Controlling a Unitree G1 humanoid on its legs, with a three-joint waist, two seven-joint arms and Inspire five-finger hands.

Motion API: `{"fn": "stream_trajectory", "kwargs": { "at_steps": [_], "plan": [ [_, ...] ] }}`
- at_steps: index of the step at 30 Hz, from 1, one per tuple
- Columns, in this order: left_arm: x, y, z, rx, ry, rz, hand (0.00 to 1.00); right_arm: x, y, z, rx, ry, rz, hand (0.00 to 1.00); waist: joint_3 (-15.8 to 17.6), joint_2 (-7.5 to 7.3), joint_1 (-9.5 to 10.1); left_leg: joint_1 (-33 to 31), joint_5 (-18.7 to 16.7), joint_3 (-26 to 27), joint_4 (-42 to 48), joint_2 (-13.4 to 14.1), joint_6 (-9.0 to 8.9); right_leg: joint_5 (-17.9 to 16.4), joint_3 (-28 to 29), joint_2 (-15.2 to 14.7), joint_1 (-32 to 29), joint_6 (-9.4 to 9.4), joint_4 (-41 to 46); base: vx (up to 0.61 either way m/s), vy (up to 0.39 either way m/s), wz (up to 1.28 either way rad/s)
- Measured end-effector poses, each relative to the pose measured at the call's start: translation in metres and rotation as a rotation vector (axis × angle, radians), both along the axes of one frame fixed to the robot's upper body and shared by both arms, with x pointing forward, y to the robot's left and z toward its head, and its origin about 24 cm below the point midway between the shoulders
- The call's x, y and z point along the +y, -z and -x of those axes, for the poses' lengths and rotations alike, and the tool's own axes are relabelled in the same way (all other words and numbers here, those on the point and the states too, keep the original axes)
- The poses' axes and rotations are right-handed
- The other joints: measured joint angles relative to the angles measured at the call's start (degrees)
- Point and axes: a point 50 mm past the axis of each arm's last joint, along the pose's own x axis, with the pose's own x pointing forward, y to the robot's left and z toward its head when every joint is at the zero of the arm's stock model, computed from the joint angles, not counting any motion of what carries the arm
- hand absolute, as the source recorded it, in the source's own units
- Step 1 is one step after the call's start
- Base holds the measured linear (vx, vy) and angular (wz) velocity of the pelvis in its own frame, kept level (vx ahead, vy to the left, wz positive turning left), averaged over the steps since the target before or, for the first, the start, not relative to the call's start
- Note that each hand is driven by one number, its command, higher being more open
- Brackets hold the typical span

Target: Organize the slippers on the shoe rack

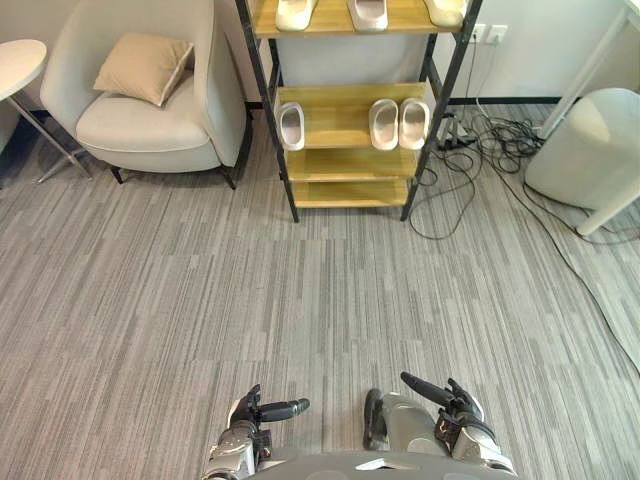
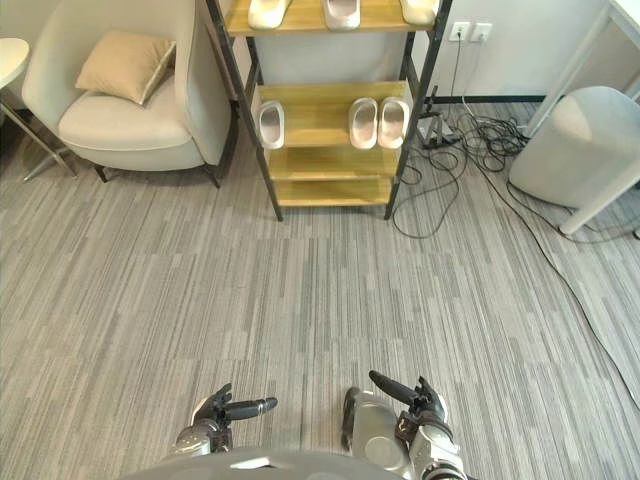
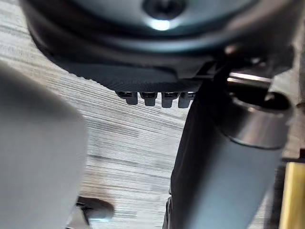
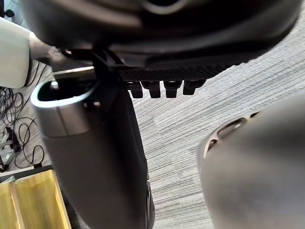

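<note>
The left hand [image 1: 252, 414] hangs low over the carpet [image 1: 320, 300] at the near edge of the head views, fingers relaxed and holding nothing, thumb reaching toward the right hand [image 1: 456, 408]. That hand sits level with it, just as loose and empty, its thumb angled forward and inward. In the wrist views each hand's fingers [image 3: 152, 98] [image 4: 162, 88] show as a short row above bare carpet, nothing between them and the thumb.

The slippers all lie on the rack [image 1: 345, 165], well away from both hands, straight ahead across the carpet. On the middle shelf a lone slipper [image 1: 291, 125] lies at the left edge, against the post, and a pair [image 1: 399, 123] lies side by side near the right edge, all pointing toward the back. On the top shelf three more slippers [image 1: 368, 12] are spread from left to right. The two lower shelves are bare wood.

An armchair [image 1: 150, 120] with a cushion [image 1: 143, 66] stands just left of the rack; cables [image 1: 500, 140] trail on the carpet to its right, near a white pouf [image 1: 585, 145].
</note>
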Motion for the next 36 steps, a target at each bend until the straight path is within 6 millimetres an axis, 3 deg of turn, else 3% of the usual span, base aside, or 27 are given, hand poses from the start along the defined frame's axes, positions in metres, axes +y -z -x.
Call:
{"fn": "stream_trajectory", "kwargs": {
  "at_steps": [1,3,5,7,9,10,11,13,15,16,17,18,19,20,21,22,25,26,28,29,30,32,33,35,36],
  "plan": [
    [0.002,-0.002,-0.004,-0.02,-0.003,-0.007,1.0,0.001,0.001,0.003,0.008,-0.005,0.0,1.0,0.26,-0.25,0.52,-3.6,-0.38,1.26,5.57,1.29,-0.03,-0.51,-0.51,0.73,3.41,-0.43,-2.11,0.43,-0.19,0.14],
    [0.002,-0.007,-0.012,-0.06,0.006,-0.015,1.0,0.005,0.003,0.007,0.022,-0.024,-0.005,1.0,0.33,-1.28,1.51,-8.81,-0.79,4.79,4.82,1.08,0.44,-0.67,-0.6,0.95,8.59,-0.13,-6.32,0.35,-0.106,0.03],
    [0.001,-0.009,-0.018,-0.091,0.018,-0.018,1.0,0.007,0.003,0.007,0.023,-0.021,-0.011,1.0,0.44,-1.78,2.63,-11.71,-1.95,8.9,-5.64,-0.66,0.79,-0.38,-0.1,0.59,12.43,0.31,-10.02,0.39,-0.02,-0.13],
    [0.001,-0.011,-0.022,-0.102,0.021,-0.022,1.0,0.01,0.003,0.004,0.021,-0.022,-0.019,1.0,0.85,-2.5,2.89,-12.92,-0.76,9.41,-20.07,-4.98,1.21,-0.44,0.59,-0.96,15.71,0.98,-12.86,0.5,0.102,-0.2],
    [0.001,-0.011,-0.021,-0.1,0.033,-0.027,1.0,0.012,0.003,0.003,0.018,-0.024,-0.022,1.0,0.88,-2.58,3.2,-12.28,7.04,8.98,-36.02,-8.64,2.07,-1.25,2.69,-2.12,18.48,2.84,-15.29,0.48,0.169,-0.4],
    [0.0,-0.01,-0.019,-0.092,0.039,-0.026,1.0,0.011,0.003,0.003,0.021,-0.027,-0.021,1.0,0.67,-2.24,3.31,-12.35,8.87,8.69,-37.74,-8.74,2.46,-1.57,3.2,-2.01,18.91,3.36,-15.63,0.5,0.202,-0.56],
    [0.002,-0.01,-0.022,-0.094,0.036,-0.025,1.0,0.014,0.005,0.004,0.035,-0.029,-0.032,1.0,0.05,-2.72,4.29,-12.41,12.92,8.43,-35.3,-9.59,6.78,-3.55,5.49,-2.99,20.64,5.03,-15.73,0.6,0.232,-0.42],
    [0.008,-0.012,-0.024,-0.095,0.054,-0.042,1.0,0.025,0.007,0.005,0.041,-0.028,-0.06,1.0,-0.86,-5.27,4.21,-12.34,9.36,9.91,-33.17,-11.14,7.79,-3.63,7.66,-5.51,19.59,4.89,-13.0,0.5,0.178,-0.28],
    [0.01,-0.01,-0.021,-0.076,0.064,-0.049,1.0,0.027,0.007,0.005,0.042,-0.039,-0.069,1.0,-1.36,-5.97,4.27,-10.53,5.25,10.83,-30.74,-12.02,8.94,-3.6,10.77,-7.17,16.81,4.95,-3.38,0.47,0.2,-0.13],
    [0.011,-0.009,-0.019,-0.059,0.086,-0.055,1.0,0.026,0.007,0.005,0.041,-0.052,-0.063,1.0,-1.5,-6.22,3.99,-7.63,3.02,10.96,-31.56,-13.11,9.39,-1.92,12.72,-8.49,12.58,8.04,9.44,0.46,0.208,-0.04],
    [0.011,-0.008,-0.019,-0.051,0.098,-0.058,1.0,0.026,0.007,0.004,0.039,-0.059,-0.058,1.0,-1.51,-6.29,3.9,-6.16,2.03,10.85,-31.91,-13.53,9.54,-0.35,13.63,-9.13,10.02,11.03,15.81,0.37,0.15,0.01],
    [0.01,-0.008,-0.018,-0.043,0.105,-0.058,1.0,0.025,0.006,0.003,0.035,-0.07,-0.054,1.0,-1.51,-6.33,3.87,-4.6,1.17,10.84,-32.18,-13.9,9.64,0.3,14.2,-9.63,7.67,12.56,22.31,0.45,0.152,0.02],
    [0.01,-0.006,-0.015,-0.028,0.11,-0.057,1.0,0.023,0.005,0.001,0.029,-0.077,-0.05,1.0,-1.41,-6.13,3.65,-1.42,-0.14,10.74,-32.71,-14.29,9.74,-0.11,13.59,-10.53,3.93,11.8,31.04,0.54,0.105,0.06],
    [0.008,-0.004,-0.012,-0.014,0.124,-0.057,1.0,0.02,0.004,0.0,0.02,-0.079,-0.042,1.0,-1.21,-5.59,3.22,2.93,-0.93,10.37,-34.65,-14.57,9.65,-1.42,10.88,-11.57,0.18,9.58,36.01,0.44,0.079,0.08],
    [0.008,-0.004,-0.011,-0.011,0.127,-0.057,1.0,0.019,0.004,-0.001,0.016,-0.081,-0.04,1.0,-1.1,-5.52,3.15,4.27,-0.93,10.24,-35.62,-14.59,9.65,-1.92,9.8,-11.81,-0.55,8.72,36.18,0.52,0.032,0.24],
    [0.006,-0.002,-0.007,0.006,0.134,-0.053,1.0,0.016,0.002,-0.003,0.006,-0.083,-0.028,1.0,-0.99,-4.78,2.25,8.82,-0.92,9.17,-38.55,-13.93,9.64,-4.12,4.59,-12.17,-3.67,5.61,32.6,0.34,-0.015,0.24],
    [0.005,-0.001,-0.004,0.015,0.132,-0.048,1.0,0.012,0.002,-0.003,0.007,-0.084,-0.017,1.0,-0.89,-4.3,1.99,11.89,-1.06,8.36,-40.43,-12.18,9.36,-4.6,0.33,-11.63,-7.87,4.98,22.22,0.47,-0.113,0.32],
    [0.004,0.0,-0.003,0.017,0.132,-0.045,1.0,0.009,0.001,-0.004,0.001,-0.074,-0.013,1.0,-0.69,-3.74,1.55,13.34,-1.65,7.3,-41.45,-10.82,8.34,-3.87,-0.3,-10.58,-9.45,4.97,15.38,0.52,-0.234,0.42],
    [0.004,0.001,0.0,0.026,0.131,-0.044,1.0,0.009,0.001,-0.003,0.003,-0.075,-0.009,1.0,-0.67,-3.79,0.99,15.44,-3.07,5.82,-42.54,-9.53,5.88,2.26,1.11,-8.62,-10.15,5.19,2.54,0.36,-0.195,0.46],
    [0.003,0.001,0.0,0.034,0.127,-0.042,1.0,0.007,0.001,-0.003,0.009,-0.07,-0.01,1.0,-0.72,-3.13,0.86,17.48,-4.37,4.32,-42.86,-8.16,3.73,9.0,1.41,-7.25,-9.09,2.88,2.39,0.29,-0.186,0.21],
    [0.0,0.002,0.0,0.034,0.13,-0.036,1.0,0.005,0.001,-0.005,0.01,-0.076,-0.001,1.0,-0.81,-2.36,1.02,17.63,-4.35,4.13,-42.85,-7.37,3.7,8.5,1.26,-6.57,-8.8,2.26,2.56,0.49,-0.33,0.11],
    [-0.01,0.004,0.002,0.037,0.141,-0.009,1.0,0.001,0.0,-0.008,0.007,-0.08,0.011,1.0,-1.37,-0.46,0.76,17.57,-2.23,3.82,-41.54,-5.5,0.72,4.52,0.19,-5.26,-8.12,1.16,3.91,0.52,-0.379,0.06],
    [-0.011,0.004,0.002,0.038,0.137,-0.006,1.0,0.001,0.0,-0.008,0.007,-0.077,0.011,1.0,-1.32,-0.22,0.7,17.38,-1.94,3.45,-40.51,-5.11,0.38,4.15,-0.19,-4.96,-7.32,1.01,3.54,0.43,-0.321,0.22],
    [-0.01,0.003,0.001,0.024,0.086,0.008,1.0,0.001,0.001,-0.001,0.023,-0.071,0.008,1.0,-0.97,-0.05,0.62,11.77,-0.19,0.63,-24.08,-2.85,-0.75,2.53,-2.13,-3.31,-1.68,0.28,0.13,0.37,-0.291,0.33],
    [-0.006,0.002,0.0,0.011,0.05,0.008,1.0,0.002,0.002,0.002,0.028,-0.083,0.012,1.0,-0.51,-0.29,0.78,6.08,4.35,0.22,-10.16,-1.02,-0.71,1.72,-2.72,-2.42,1.83,-0.19,-1.79,0.28,-0.239,0.24]
  ]
}}
